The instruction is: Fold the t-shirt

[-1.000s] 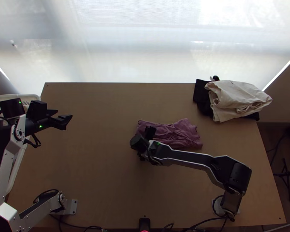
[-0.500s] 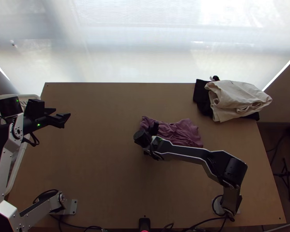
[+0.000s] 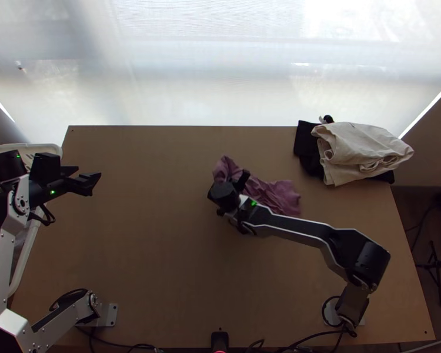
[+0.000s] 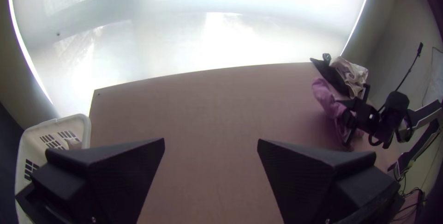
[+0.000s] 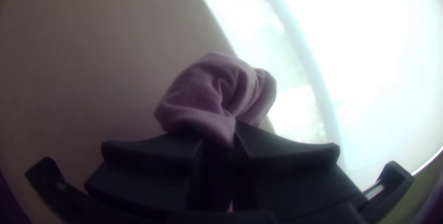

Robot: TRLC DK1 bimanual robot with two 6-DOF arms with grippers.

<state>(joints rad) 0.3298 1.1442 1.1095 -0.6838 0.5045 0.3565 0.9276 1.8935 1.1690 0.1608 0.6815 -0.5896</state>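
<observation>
The right hand [image 5: 220, 140] pinches a bunched end of the mauve t-shirt [image 3: 282, 197], lifted over the middle of the bench [image 3: 138, 235], while the rest trails toward the cream cloth [image 3: 361, 150]. The left hand [image 4: 211, 143] is wide and holds nothing, well apart at the bench's left side. With a single grip on gathered fabric, the shirt could twist or sag into a heap; set down that way, its layers would probably slide and crease.
</observation>
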